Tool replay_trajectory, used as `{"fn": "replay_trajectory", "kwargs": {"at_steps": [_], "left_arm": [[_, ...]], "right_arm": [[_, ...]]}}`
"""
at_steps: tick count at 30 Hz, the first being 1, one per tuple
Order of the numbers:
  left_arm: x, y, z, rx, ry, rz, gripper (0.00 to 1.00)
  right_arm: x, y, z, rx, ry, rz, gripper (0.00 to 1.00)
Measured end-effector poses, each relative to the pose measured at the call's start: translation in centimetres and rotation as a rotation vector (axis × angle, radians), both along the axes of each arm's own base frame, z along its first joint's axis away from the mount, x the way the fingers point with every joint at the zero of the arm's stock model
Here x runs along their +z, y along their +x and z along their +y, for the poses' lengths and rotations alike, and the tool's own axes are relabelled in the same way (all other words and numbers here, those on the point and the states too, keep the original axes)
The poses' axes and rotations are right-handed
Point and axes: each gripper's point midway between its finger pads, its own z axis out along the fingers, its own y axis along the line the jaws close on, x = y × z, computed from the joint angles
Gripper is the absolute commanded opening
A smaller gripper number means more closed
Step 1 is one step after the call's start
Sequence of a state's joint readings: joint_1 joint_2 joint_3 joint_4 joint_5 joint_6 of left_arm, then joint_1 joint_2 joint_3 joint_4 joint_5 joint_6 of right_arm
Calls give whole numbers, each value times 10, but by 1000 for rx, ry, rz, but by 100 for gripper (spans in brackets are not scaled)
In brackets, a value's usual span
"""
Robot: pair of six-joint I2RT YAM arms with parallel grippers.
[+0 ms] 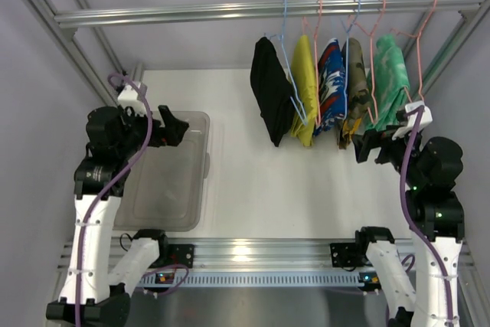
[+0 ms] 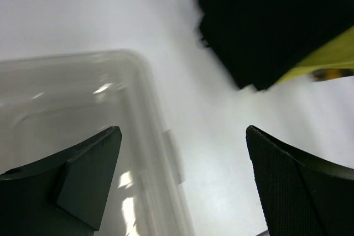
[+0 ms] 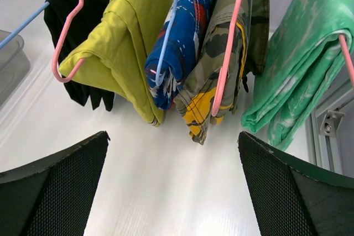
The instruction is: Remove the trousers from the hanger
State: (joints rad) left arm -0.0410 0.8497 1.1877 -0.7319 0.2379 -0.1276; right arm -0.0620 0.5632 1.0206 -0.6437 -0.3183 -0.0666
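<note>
Both grippers are open and hold nothing: the left gripper is above the bin, and the right gripper is low by the camo pair. The black trousers and yellow trousers hang folded at the left end of the row of trousers. The black pair looks the easier start. Pinch only 1 hanging half, low down and clear of the blue hanger, then draw it slowly so the cloth slides off. The yellow pair sits close and could snag.
</note>
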Motion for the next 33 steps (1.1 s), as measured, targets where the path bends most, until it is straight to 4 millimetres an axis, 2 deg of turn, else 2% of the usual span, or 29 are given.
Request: {"fn": "replay_trajectory", "kwargs": {"at_steps": [5, 8, 11, 14, 16, 22, 26, 29, 33], "left_arm": [[22, 16, -69, -255, -372, -59, 99], [38, 34, -98, -354, -543, -68, 99], [49, 47, -139, -478, -656, -56, 98], [53, 49, -184, -605, -740, -19, 95], [58, 52, -206, -658, -786, -2, 93], [96, 87, -249, -740, -863, -40, 89], [117, 95, -273, -782, -891, -85, 86], [121, 99, -289, -796, -910, -87, 83], [112, 111, -305, -775, -937, -56, 81]], "right_arm": [[-3, 2, 2, 5, 21, 19, 100], [-4, 3, 4, 11, 30, 25, 99], [-6, 5, 4, 14, 35, 37, 99], [-10, 10, 4, 15, 40, 60, 100], [-12, 13, 4, 15, 41, 75, 100], [-9, 21, 3, 12, 41, 82, 100], [-6, 24, 3, 12, 41, 83, 99], [-3, 25, 3, 11, 40, 79, 99], [2, 26, 3, 11, 39, 72, 99]]}}
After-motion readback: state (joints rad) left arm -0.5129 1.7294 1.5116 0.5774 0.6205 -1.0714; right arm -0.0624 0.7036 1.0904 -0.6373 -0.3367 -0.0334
